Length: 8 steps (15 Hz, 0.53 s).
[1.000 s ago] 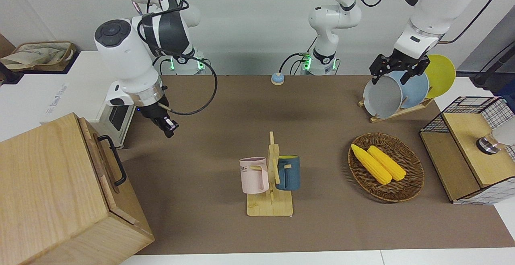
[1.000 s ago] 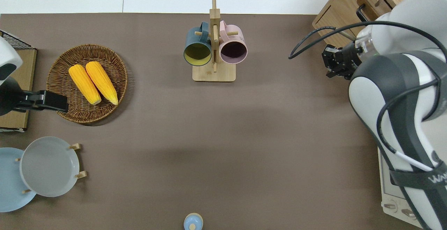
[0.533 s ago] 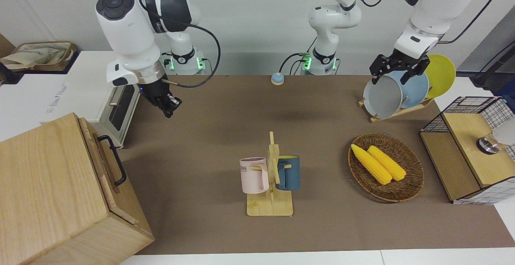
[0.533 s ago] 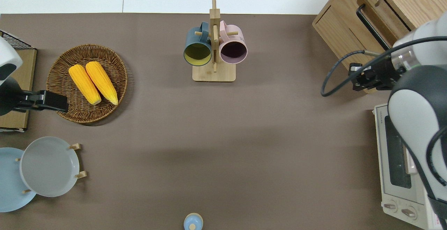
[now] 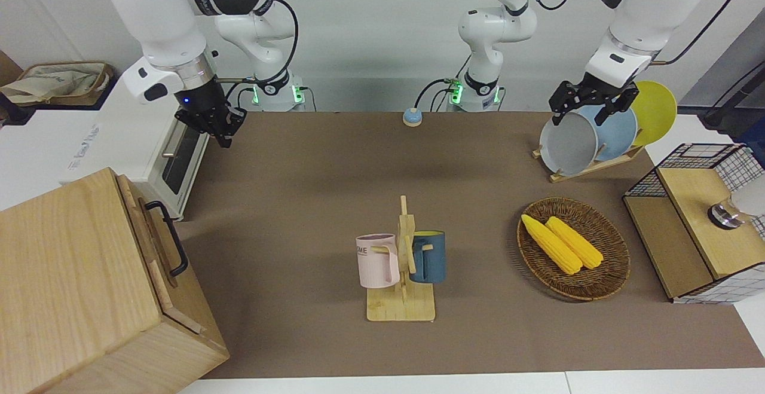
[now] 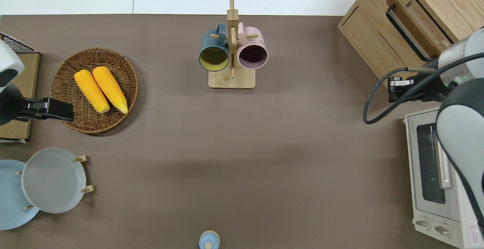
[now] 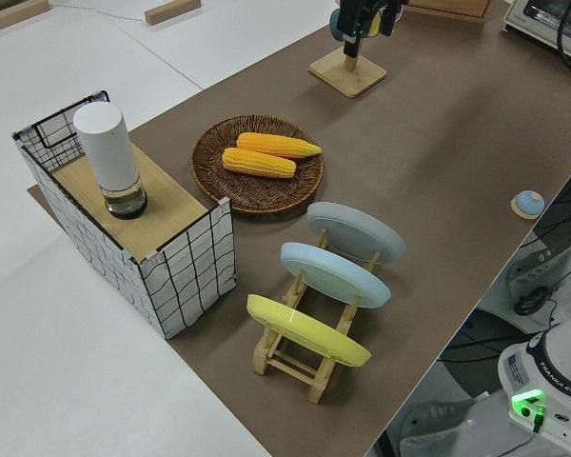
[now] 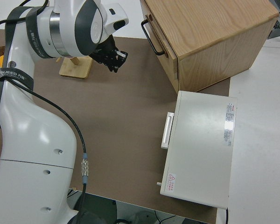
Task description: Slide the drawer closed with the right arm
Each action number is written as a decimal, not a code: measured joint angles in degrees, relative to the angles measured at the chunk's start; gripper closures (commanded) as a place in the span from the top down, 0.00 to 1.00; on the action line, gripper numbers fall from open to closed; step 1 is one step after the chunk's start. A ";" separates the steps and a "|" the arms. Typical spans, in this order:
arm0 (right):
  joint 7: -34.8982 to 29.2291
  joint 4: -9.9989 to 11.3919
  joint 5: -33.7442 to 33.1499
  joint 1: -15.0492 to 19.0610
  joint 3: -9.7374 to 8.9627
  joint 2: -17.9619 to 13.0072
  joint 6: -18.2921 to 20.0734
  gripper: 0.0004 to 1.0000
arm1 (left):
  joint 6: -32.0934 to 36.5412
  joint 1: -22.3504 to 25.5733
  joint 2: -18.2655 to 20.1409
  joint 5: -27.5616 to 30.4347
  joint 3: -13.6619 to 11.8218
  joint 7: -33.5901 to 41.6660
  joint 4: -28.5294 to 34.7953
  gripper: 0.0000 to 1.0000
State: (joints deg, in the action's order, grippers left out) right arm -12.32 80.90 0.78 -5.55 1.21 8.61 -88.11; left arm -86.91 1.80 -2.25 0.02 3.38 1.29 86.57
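Light-wood drawer (image 6: 410, 20) is seen nearly flush, apparently closed. Right tool (image 6: 395, 89) is held clear of it, over the bench (image 6: 264, 147); finger state cannot be told. Only retreat seems needed.

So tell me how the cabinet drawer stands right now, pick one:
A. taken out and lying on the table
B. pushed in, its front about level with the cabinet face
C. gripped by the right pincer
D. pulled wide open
B: the drawer sits in, its front about level with the cabinet face, while the right pincer hangs clear of its handle.
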 measured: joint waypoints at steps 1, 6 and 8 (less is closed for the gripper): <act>0.05 0.02 0.00 0.00 0.00 0.00 0.00 0.98 | 0.00 0.00 0.00 0.00 0.00 0.00 0.00 0.99; 0.22 0.14 -0.03 0.00 0.20 0.00 0.00 0.99 | 0.00 0.00 0.00 0.00 0.00 0.00 0.00 0.99; 0.56 0.09 -0.64 -0.01 0.15 0.00 0.00 0.99 | 0.00 0.00 0.00 0.00 0.00 0.00 0.00 0.99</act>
State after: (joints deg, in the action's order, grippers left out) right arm -11.76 81.00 0.14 -5.56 1.36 8.61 -88.11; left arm -86.91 1.80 -2.25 0.02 3.38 1.29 86.57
